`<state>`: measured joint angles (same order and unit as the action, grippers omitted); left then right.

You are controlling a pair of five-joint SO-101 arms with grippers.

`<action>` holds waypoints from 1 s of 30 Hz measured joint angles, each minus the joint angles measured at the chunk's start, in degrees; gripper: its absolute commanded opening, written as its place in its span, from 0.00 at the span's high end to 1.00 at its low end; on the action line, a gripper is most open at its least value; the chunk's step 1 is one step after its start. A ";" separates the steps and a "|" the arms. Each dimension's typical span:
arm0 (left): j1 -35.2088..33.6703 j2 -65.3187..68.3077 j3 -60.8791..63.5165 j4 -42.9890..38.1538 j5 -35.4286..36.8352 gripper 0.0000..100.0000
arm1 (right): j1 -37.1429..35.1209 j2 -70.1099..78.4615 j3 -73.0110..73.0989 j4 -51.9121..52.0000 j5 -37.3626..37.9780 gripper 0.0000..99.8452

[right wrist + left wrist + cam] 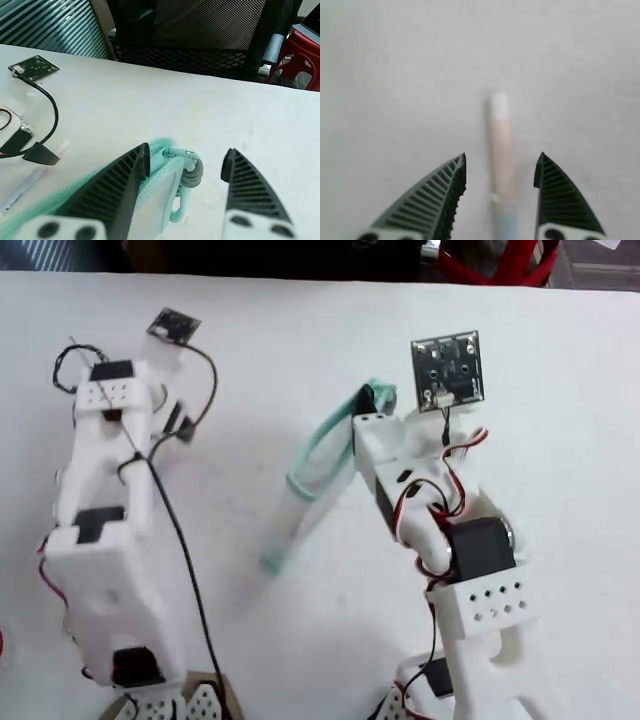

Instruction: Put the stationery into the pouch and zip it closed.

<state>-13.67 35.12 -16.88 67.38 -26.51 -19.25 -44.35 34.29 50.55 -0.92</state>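
Note:
A pale pink pen [501, 140] with a white tip lies on the white table between the fingers of my left gripper [501, 159], which is open just above it. The mint-green translucent pouch [312, 475] lies in the middle of the table, between the two arms. My right gripper [186, 162] is open at the pouch's [162, 192] far end, one finger on each side of the grey zip pull [192, 172]. From above, the right gripper [372, 400] sits at the pouch's upper end. The other arm's dark fingertip [41, 153] and the pen [27, 184] lie off to one side.
Black cables [180, 540] run along the left arm. Small camera boards [447, 368] stick out above both grippers. Beyond the table's far edge [210, 75] stand a mesh chair [210, 30] and a red stool [295, 70].

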 measured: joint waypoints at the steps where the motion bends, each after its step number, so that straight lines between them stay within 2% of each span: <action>1: 0.00 2.81 -2.55 0.97 0.00 0.77 | 0.00 0.00 0.00 0.00 0.00 0.76; 4: 0.00 10.11 -10.99 3.43 0.00 0.80 | 0.00 0.00 0.00 0.00 0.00 0.76; 10: 0.53 21.10 -27.96 12.92 -0.09 0.98 | 0.00 0.00 0.00 0.00 0.00 0.76; 18: 0.35 30.95 -51.78 29.45 0.00 0.98 | 0.00 0.00 0.00 0.00 0.00 0.76; 23: 0.70 30.15 -63.47 34.64 1.32 0.98 | 0.00 0.00 0.18 0.00 0.00 0.76; 27: 1.41 23.56 -64.35 34.99 4.31 0.98 | -0.70 -0.09 0.53 -0.18 0.00 0.76; 30: 3.25 14.15 -60.31 34.99 6.77 0.98 | -1.49 -0.09 1.49 -1.58 0.00 0.76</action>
<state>-10.42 49.27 -77.19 102.37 -19.74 -20.75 -44.44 35.78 48.97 -0.92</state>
